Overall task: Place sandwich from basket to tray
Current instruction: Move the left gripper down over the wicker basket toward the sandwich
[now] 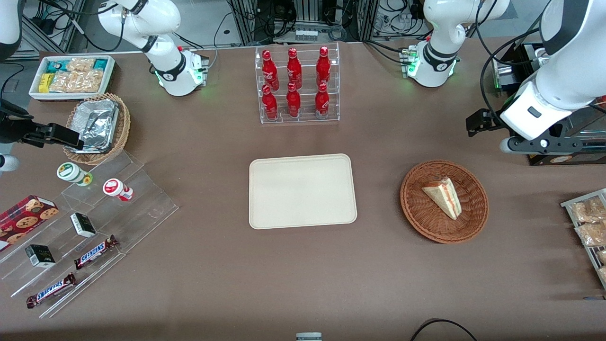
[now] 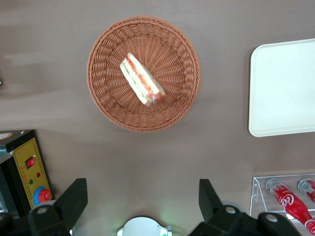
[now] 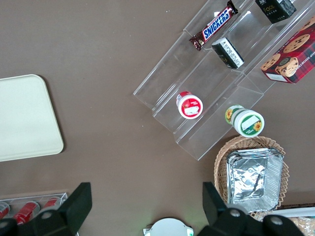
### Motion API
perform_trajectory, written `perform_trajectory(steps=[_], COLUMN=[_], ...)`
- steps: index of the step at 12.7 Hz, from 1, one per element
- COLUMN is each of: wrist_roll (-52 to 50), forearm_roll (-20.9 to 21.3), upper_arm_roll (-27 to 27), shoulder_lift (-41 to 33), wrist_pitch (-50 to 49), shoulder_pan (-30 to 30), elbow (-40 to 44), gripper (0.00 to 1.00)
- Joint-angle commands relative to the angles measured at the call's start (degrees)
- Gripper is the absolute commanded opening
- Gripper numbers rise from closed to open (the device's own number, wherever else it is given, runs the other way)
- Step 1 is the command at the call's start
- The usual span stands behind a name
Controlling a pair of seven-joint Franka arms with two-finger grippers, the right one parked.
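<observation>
Front view, from above, of a brown worktop (image 1: 213,265). One sandwich (image 1: 442,196) lies in one round reddish-brown basket (image 1: 416,208) toward my working arm's end. One beige tray (image 1: 265,213) sits bare at the middle, well apart from the basket. Six red bottles (image 1: 293,85) stand in one clear rack, farther from the camera than the tray. Two Snickers bars (image 1: 96,252) lie on clear steps toward the parked arm's end, near one tan basket of foil containers (image 1: 97,124). My arm hangs raised above the worktop, farther from the camera than the basket, wrist camera aimed down at it. My pincer (image 2: 142,199) hovers with its two dark fingers (image 2: 73,199) spread wide, holding nothing, the sandwich untouched.
</observation>
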Motion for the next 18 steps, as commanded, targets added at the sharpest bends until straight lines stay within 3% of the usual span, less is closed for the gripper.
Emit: perform_trajectory(steps=[1, 8, 13, 18], wrist_roll=[1.4, 1.6, 1.6, 0.7], forearm_roll=[-0.1, 1.3, 1.8, 1.9], upper_arm_roll=[-0.4, -0.5, -0.1, 0.1], shoulder_lift=[0.0, 1.5, 3.7, 6.2], wrist_pitch=[-1.3, 8.7, 32.2, 44.4], shoulder_pan=[0.3, 0.3, 0.5, 2.4], elbow=[1.3, -6.3, -22.3, -29.3], gripper=[1.0, 1.0, 1.0, 1.0])
